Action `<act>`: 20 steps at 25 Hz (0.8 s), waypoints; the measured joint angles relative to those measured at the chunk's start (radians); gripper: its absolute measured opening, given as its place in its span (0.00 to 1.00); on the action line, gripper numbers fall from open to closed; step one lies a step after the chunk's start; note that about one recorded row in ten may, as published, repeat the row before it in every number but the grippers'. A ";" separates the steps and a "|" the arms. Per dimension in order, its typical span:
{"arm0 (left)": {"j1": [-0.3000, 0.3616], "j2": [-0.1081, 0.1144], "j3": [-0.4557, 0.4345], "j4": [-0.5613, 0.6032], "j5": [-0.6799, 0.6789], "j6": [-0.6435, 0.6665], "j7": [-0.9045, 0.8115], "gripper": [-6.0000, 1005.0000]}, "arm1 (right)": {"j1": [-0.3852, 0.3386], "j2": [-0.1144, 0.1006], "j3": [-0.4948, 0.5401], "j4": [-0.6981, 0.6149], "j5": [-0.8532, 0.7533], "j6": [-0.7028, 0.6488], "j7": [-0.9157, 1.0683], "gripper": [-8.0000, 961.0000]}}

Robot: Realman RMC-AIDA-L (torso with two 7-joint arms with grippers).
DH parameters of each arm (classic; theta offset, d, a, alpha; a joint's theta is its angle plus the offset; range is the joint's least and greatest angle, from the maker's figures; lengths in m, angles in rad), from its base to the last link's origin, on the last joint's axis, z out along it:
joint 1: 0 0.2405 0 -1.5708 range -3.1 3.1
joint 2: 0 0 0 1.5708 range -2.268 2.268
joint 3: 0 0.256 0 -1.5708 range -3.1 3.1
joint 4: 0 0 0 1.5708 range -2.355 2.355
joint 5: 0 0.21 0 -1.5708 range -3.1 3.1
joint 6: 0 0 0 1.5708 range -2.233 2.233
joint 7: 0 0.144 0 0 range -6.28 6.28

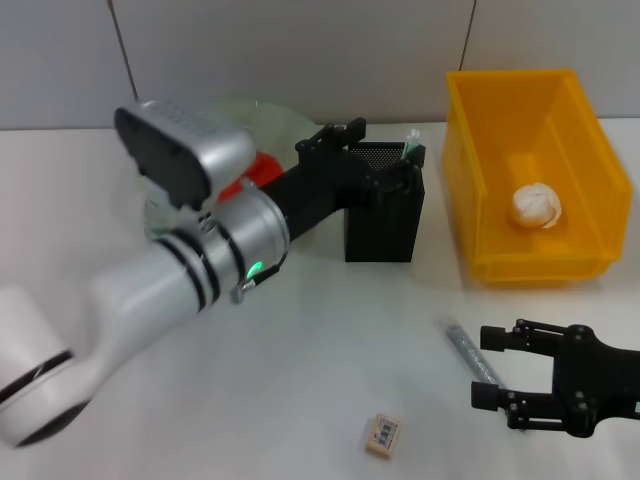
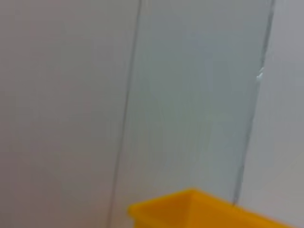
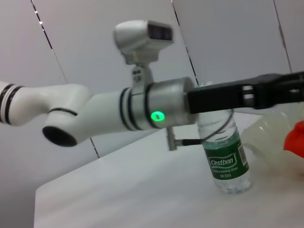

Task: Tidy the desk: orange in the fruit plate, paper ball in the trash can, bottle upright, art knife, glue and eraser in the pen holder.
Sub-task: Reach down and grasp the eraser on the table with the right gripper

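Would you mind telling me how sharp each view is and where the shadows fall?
Head view: evenly lit and sharp except for the blurred left arm, with a soft shadow under the right gripper and beside the pen holder. Left wrist view: soft and blurred, only wall panels and the yellow bin's corner. Right wrist view: bottle label readable, the orange object at the edge blurred.

Bearing, on a white table [image 1: 330,360], a black pen holder [image 1: 385,225] (yellow bin [image 1: 530,170] beside it), art knife [image 1: 470,355] and eraser [image 1: 383,436] lying nearer.
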State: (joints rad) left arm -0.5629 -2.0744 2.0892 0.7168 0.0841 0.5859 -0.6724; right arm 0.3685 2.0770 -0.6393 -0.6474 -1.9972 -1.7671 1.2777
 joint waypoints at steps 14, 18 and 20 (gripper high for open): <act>0.186 0.080 -0.398 0.036 0.775 0.619 -0.513 0.83 | 0.012 -0.003 0.010 -0.048 0.005 -0.008 0.051 0.81; 0.183 0.109 -0.665 -0.020 1.047 0.897 -0.622 0.83 | 0.006 -0.001 0.003 -0.131 0.004 -0.020 0.124 0.81; 0.181 0.116 -0.710 -0.032 1.096 0.953 -0.631 0.83 | 0.006 -0.002 0.002 -0.162 0.003 -0.027 0.155 0.81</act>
State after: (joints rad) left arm -0.3815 -1.9585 1.3790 0.6851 1.1799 1.5386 -1.3032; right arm 0.3742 2.0754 -0.6375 -0.8099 -1.9943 -1.7945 1.4323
